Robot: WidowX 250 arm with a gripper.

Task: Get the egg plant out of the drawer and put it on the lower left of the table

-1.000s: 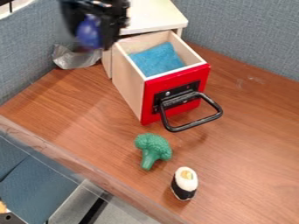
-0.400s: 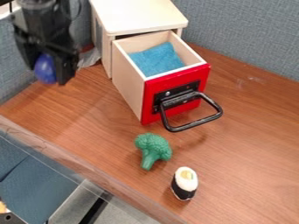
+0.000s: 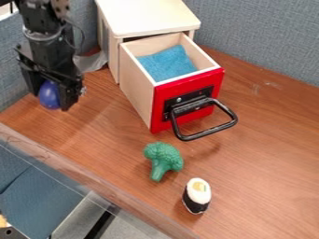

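Observation:
At the left of the camera view hangs the black gripper (image 3: pixel 51 97), over the left part of the wooden table (image 3: pixel 100 126). It is shut on the purple-blue eggplant (image 3: pixel 49 94), whose rounded end shows between the two fingers. Whether the eggplant touches the table I cannot tell. To the gripper's right stands the pulled-out drawer (image 3: pixel 135 95) with a red front and black handle. A blue cloth (image 3: pixel 166 64) lies inside it.
A green broccoli (image 3: pixel 163 159) and a sushi piece (image 3: pixel 197 196) lie in front of the drawer. The light wooden cabinet (image 3: pixel 149 16) stands behind. Grey-blue partitions (image 3: pixel 261 37) border the table, whose near edge runs diagonally at lower left.
The gripper has moved left from beside the cabinet, then lower over the table's left part, with the eggplant held throughout. The drawer, cloth, broccoli and sushi have kept their places.

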